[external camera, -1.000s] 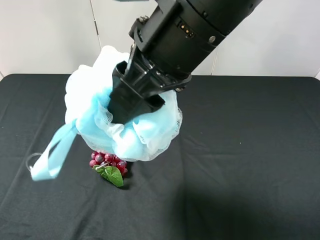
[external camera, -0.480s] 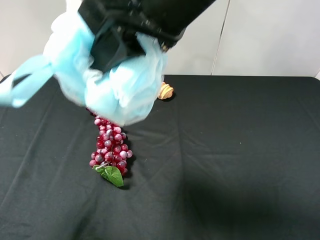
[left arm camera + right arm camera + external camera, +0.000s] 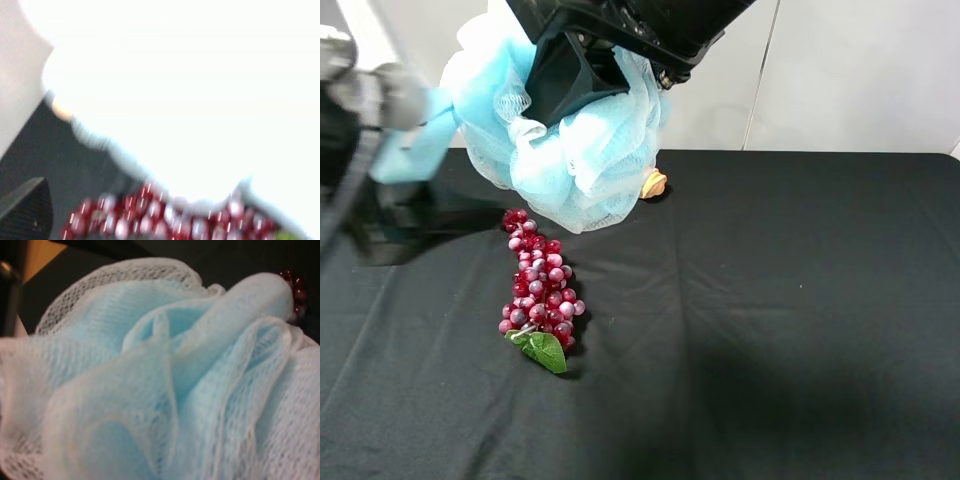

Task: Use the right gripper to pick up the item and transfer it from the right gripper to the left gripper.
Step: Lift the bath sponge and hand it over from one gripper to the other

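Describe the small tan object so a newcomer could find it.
On the black table, look near the back edge, just right of the light-blue bath pouf held aloft. The small tan piece lies there, paler than the dark-red grape bunch in front.

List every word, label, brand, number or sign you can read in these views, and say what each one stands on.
None: no text can be read in any view.
The right gripper, bath pouf, grape bunch and black table show no lettering.
The left arm is motion-blurred in the high view and the left wrist view is washed out, so nothing can be read there.
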Robot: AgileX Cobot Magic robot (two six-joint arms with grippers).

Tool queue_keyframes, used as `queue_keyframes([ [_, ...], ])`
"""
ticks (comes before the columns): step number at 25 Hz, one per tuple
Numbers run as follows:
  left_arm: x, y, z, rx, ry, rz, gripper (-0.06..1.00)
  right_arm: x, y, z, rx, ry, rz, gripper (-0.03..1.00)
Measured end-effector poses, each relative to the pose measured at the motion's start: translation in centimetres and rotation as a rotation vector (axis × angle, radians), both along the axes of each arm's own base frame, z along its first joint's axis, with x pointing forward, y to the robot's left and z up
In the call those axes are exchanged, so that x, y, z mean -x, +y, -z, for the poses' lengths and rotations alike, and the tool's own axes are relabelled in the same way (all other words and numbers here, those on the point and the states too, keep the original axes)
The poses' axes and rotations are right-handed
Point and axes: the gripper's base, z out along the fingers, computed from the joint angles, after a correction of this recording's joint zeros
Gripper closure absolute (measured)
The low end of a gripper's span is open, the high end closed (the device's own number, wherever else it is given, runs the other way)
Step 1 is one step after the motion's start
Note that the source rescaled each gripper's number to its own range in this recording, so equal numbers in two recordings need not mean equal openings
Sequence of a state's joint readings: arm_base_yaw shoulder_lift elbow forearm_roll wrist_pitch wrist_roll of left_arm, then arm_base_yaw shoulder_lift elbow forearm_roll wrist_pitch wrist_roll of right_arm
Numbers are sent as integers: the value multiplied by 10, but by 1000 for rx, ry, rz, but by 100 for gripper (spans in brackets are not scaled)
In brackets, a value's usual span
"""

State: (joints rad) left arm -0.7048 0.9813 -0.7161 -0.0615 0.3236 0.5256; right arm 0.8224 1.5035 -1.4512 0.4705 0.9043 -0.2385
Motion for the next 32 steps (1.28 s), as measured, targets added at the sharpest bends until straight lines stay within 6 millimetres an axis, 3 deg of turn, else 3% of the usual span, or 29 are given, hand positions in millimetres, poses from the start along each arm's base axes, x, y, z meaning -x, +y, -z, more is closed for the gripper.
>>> queue_keyframes([
  [5, -4, -31, 6, 51, -60, 82, -3, 0, 0, 0, -1, 6, 4, 93],
  [11, -10, -49, 10, 103, -117, 109, -1, -1, -1, 0, -1, 6, 8, 97],
  [15, -12, -52, 9, 128, -144, 108, 17, -3, -2, -1, -2, 2, 14, 97],
  [19, -13, -52, 9, 140, -144, 102, 53, -3, -3, -3, -6, -5, 16, 97],
  [20, -13, -52, 8, 142, -143, 101, 57, -3, -3, -3, -6, -5, 18, 97],
  [29, -13, -52, 9, 145, -141, 98, 63, -3, -3, -3, -6, -1, 21, 97],
  [30, -13, -52, 9, 145, -141, 98, 64, -3, -3, -3, -7, 5, 26, 92],
  [32, -13, -52, 9, 145, -141, 98, 65, -3, -4, -3, -2, 7, 31, 40],
])
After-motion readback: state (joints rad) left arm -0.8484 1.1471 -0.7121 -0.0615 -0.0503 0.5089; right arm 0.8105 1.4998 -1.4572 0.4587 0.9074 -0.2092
